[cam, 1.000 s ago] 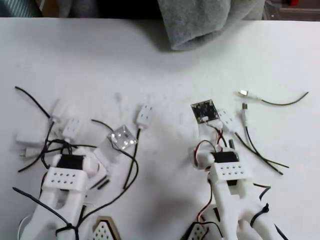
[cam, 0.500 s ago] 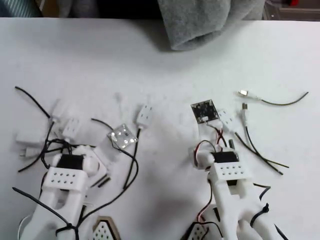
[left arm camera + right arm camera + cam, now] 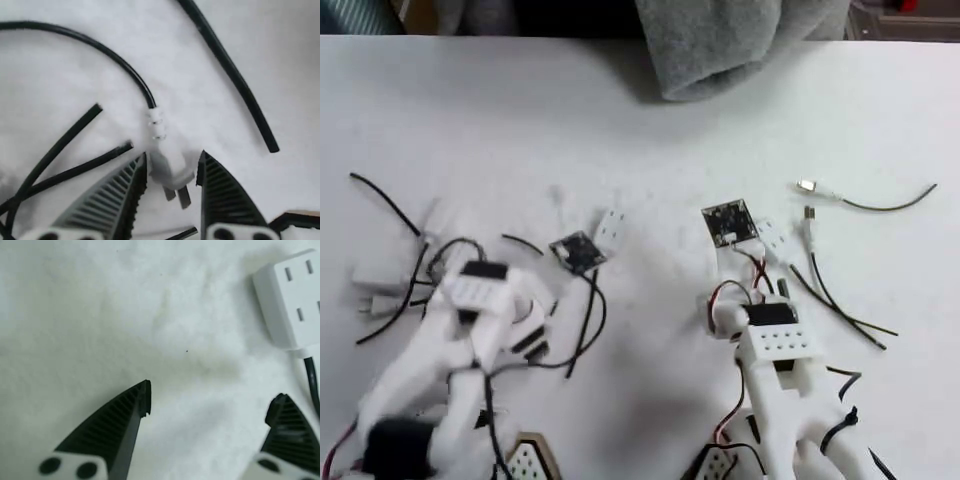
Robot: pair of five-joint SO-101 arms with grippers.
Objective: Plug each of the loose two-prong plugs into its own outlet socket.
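The white table (image 3: 640, 130) is matt and faintly grained; a grey cloth (image 3: 720, 50) slumps in soft folds at its far edge, well apart from the work. The left arm (image 3: 450, 330) leans over a tangle of black cords (image 3: 588, 312) at near left; the right arm (image 3: 775, 350) stands at near right. The right gripper (image 3: 210, 395) gapes wide with nothing between its ribbed black jaws; it hovers just beside an outlet socket (image 3: 292, 300), a smooth white rounded block with narrow slots, probably ready to steady it. A second socket (image 3: 612, 228) lies between the arms. The left gripper (image 3: 172, 157) is closed down to a little over the width of the plug (image 3: 167, 170), a small white moulded body still to be pinched by its flanks, likely so that the two flat metal prongs (image 3: 183, 196) are left free for the slots; its glossy black cord (image 3: 125, 70) trails away.
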